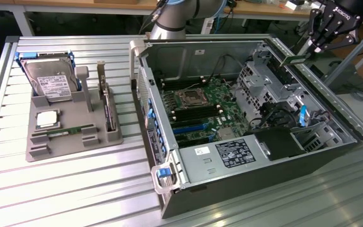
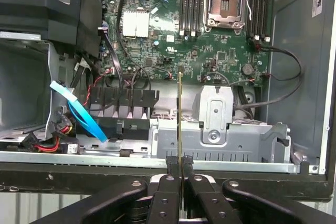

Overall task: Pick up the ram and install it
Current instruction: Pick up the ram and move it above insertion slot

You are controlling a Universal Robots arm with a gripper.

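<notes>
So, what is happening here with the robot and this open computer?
The robot's gripper is shut on the ram, a thin green stick, and holds it in the air above the edge of the open computer case. The motherboard lies below. The ram is not yet in a slot. A grey tray beside the case holds other parts.

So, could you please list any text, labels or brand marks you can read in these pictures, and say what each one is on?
"ROBOTIQ", partly legible: on the pincer body, which holds the ram.
Hard drive label: print too small to read.
Power supply sticker: too small to read.
White sticker on the case wall: too small to read.
Motherboard markings: unreadable.
</notes>
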